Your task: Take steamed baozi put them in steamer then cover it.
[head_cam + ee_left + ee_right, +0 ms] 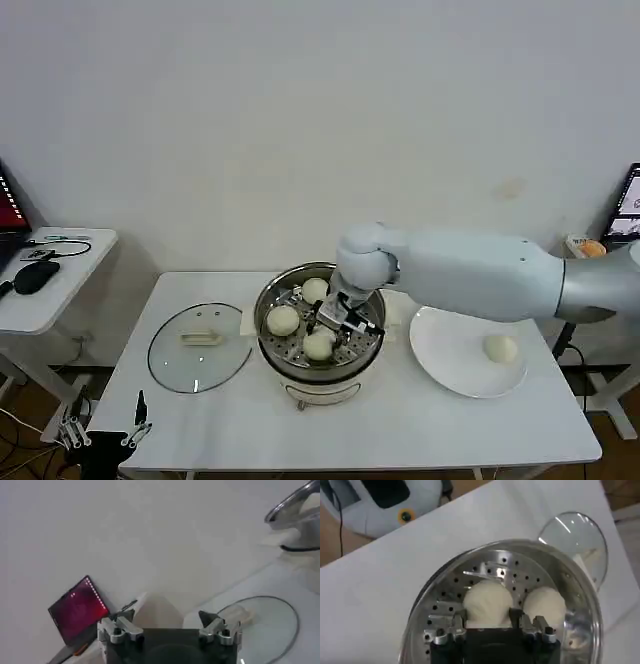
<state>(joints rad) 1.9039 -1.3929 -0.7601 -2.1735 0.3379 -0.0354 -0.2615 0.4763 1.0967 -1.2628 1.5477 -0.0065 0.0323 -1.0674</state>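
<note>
The steamer (266, 345) (421, 611) stands mid-table on its white base. Three steamed baozi lie on its perforated tray. My right gripper (328, 332) (488, 616) reaches down into it, shut on the front baozi (318, 346) (487, 601), which rests on the tray. A second baozi (283, 320) (545, 605) lies beside it and a third (315, 290) at the back. Another baozi (500, 348) sits on the white plate (450, 355) at the right. The cover (200, 346) (272, 625) (575, 537) lies flat left of the steamer. My left gripper (105, 428) (168, 625) hangs open and empty by the table's front left corner.
A small side table (60, 290) at the left carries a laptop (77, 612), a black mouse (35, 275) and cables. An orange-marked item (590, 248) stands past the table's right end. Bare white tabletop lies in front of the steamer.
</note>
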